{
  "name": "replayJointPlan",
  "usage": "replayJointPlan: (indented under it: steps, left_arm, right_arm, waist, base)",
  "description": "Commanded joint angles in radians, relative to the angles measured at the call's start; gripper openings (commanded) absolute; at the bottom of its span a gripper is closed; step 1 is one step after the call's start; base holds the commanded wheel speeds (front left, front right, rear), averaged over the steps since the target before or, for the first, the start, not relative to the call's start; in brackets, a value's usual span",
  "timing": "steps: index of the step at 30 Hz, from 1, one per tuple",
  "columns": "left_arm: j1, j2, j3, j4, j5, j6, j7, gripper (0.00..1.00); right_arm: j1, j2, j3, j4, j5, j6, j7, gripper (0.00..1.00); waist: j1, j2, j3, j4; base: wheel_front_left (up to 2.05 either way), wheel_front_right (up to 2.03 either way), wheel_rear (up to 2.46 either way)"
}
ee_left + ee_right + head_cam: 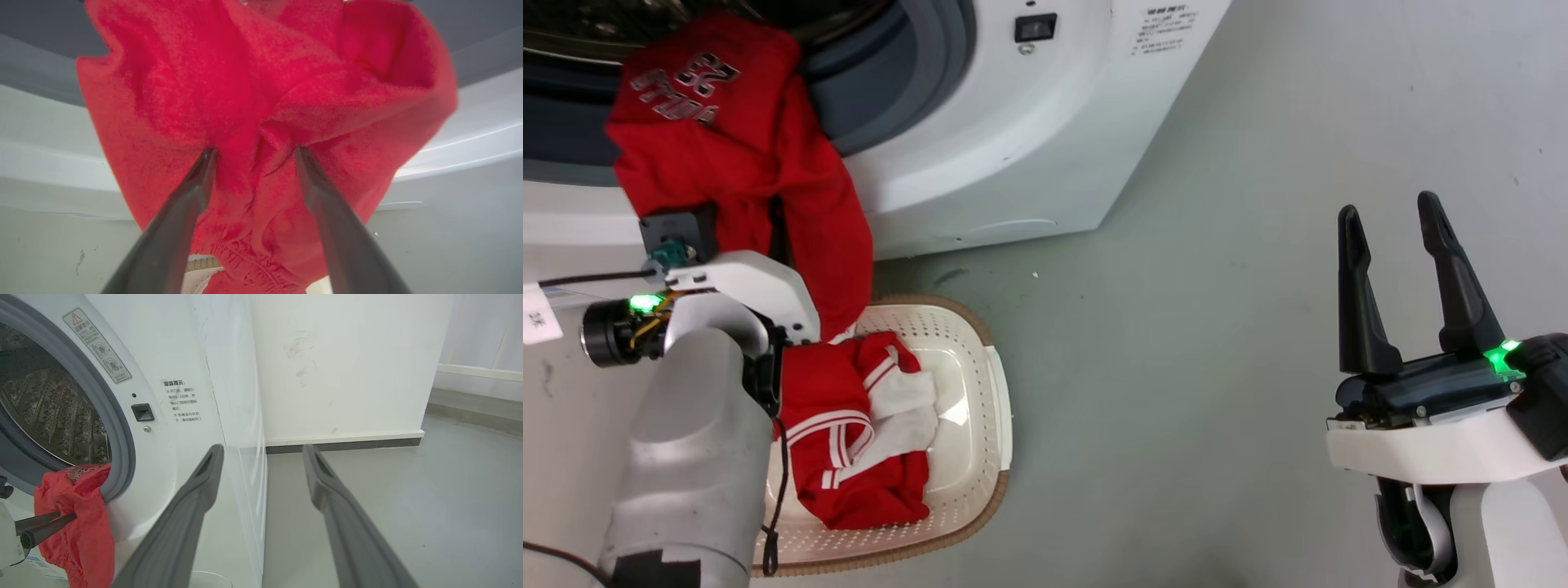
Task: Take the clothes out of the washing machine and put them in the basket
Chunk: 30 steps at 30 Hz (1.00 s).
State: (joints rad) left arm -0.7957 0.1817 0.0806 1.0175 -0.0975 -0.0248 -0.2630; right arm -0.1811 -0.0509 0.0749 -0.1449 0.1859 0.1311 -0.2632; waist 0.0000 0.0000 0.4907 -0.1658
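red garment (727, 155): draped out of the washing machine (1013, 147) opening and over the grey door seal (124, 457); its lower end is hung down the white front to the far edge of the basket (968, 384).
look of it: plain bright red, soft and fleecy, bunched in deep folds; pale lettering and a number are printed near the top; a gathered elastic hem is seen at the bottom in the left wrist view.
red and white clothes (849, 433): laid crumpled in the left part of the basket, red with white panels and thin white stripes.
basket: low, oval, cream plastic, sides pierced with small holes, brown woven-look rim; set on the floor just before the machine.
machine: white, smooth, rounded front; a perforated steel drum (49, 408) is seen inside.
left gripper (255, 153): fingers are held apart, tips pressed into the hanging red cloth, a fold bunched between them; a firm grip cannot be told.
right gripper (1388, 206): fingers are spread wide and nothing is held; it is well apart from the machine, over bare grey floor (1217, 343).
in the way: the left forearm (686, 457) is placed over the basket's near left side, so that part is hidden.
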Motion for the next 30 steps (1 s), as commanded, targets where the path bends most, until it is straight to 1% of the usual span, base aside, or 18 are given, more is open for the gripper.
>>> replayJointPlan:
  steps: [1,8,9,10,11,16,22,27,30]
  left_arm:
    - [-0.027,0.011,0.001,0.016,0.006,0.009,-0.003,1.0]
    - [-0.12,0.029,0.0,0.042,0.007,0.017,-0.003,1.0]
    - [-0.121,0.028,-0.001,0.043,0.005,0.012,-0.003,1.0]
    - [-0.123,0.027,-0.001,0.044,0.004,0.01,-0.003,0.24]
    - [-0.122,0.026,-0.001,0.043,0.002,0.008,-0.005,0.0]
    - [-0.1,0.025,-0.002,0.046,-0.002,-0.008,-0.005,0.0]
    - [-0.027,0.004,0.001,0.033,-0.011,-0.021,-0.004,0.0]
    - [0.082,-0.03,-0.003,-0.049,-0.006,-0.044,-0.003,0.0]
    - [0.147,-0.033,0.0,-0.104,-0.01,-0.063,-0.003,0.0]
  right_arm:
    - [-0.018,0.001,-0.001,-0.005,0.007,-0.001,-0.002,1.0]
    - [-0.036,0.001,-0.008,-0.013,0.016,-0.001,-0.002,1.0]
    - [-0.036,0.001,-0.009,-0.012,0.015,-0.001,-0.002,1.0]
    - [-0.036,0.001,-0.008,-0.01,0.014,-0.001,-0.002,1.0]
    - [-0.037,0.001,-0.008,-0.008,0.015,-0.001,-0.002,1.0]
    - [-0.039,0.001,-0.004,-0.002,0.015,-0.001,-0.002,1.0]
    - [-0.011,0.001,0.0,0.009,0.009,-0.001,-0.002,1.0]
    - [0.026,0.001,0.002,0.023,0.003,-0.001,-0.002,1.0]
    - [0.047,0.002,0.011,0.032,-0.001,-0.001,-0.002,1.0]
  waist:
    - [0.0,0.0,0.033,-0.024]
    - [0.0,0.0,0.072,-0.035]
    - [0.0,0.0,0.072,-0.033]
    - [0.0,0.0,0.071,-0.032]
    - [0.0,0.0,0.069,-0.031]
    - [0.0,0.0,0.053,-0.023]
    - [0.0,0.0,0.001,-0.012]
    - [0.0,0.0,-0.081,0.007]
    - [0.0,0.0,-0.125,0.011]
  base:
    - [0.0,0.0,0.0]
    - [0.0,0.0,0.0]
    - [0.0,0.0,0.0]
    - [0.0,0.0,0.0]
    - [0.0,0.0,0.0]
    - [0.0,0.0,0.0]
    - [0.0,0.0,0.0]
    - [0.0,0.0,0.0]
    - [0.0,0.0,0.0]
